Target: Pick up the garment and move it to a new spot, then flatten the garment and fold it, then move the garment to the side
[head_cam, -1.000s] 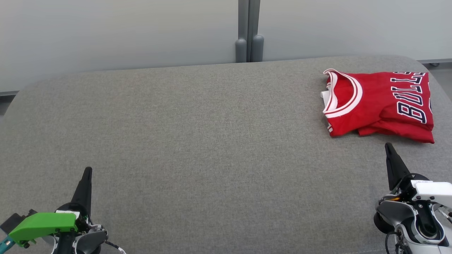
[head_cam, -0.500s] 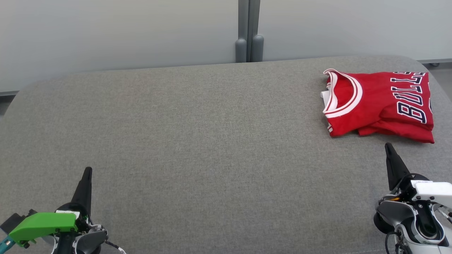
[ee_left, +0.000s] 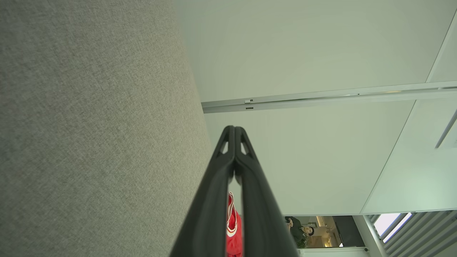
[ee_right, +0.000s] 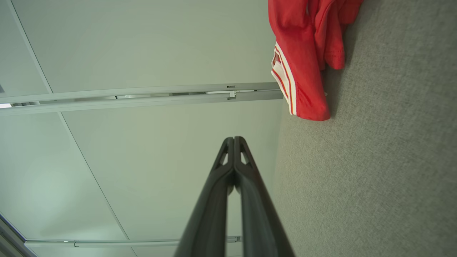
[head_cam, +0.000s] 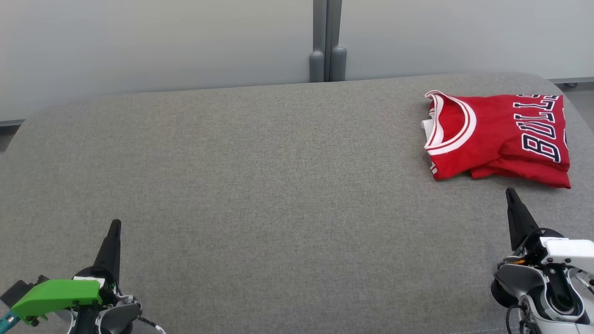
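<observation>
Head view showed the garment [head_cam: 499, 137] lying folded on the table [head_cam: 278, 185], probably already set aside. The right gripper [head_cam: 510, 192] near it and the left gripper [head_cam: 115, 225] well apart from it were both pressed together, empty.

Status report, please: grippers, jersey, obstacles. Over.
Left gripper shut, empty. Right gripper shut, empty, just short of red Bulls jersey. Jersey folded, far right of grey fabric surface. Nothing between.

Long dark tapered fingers [ee_left: 214, 200]; behind the left tool [head_cam: 114, 224] a bright green bracket [head_cam: 55, 294] and thin white cable [head_cam: 153, 324]; behind the right tool [head_cam: 510, 191] white and grey housing [head_cam: 564, 248]
</observation>
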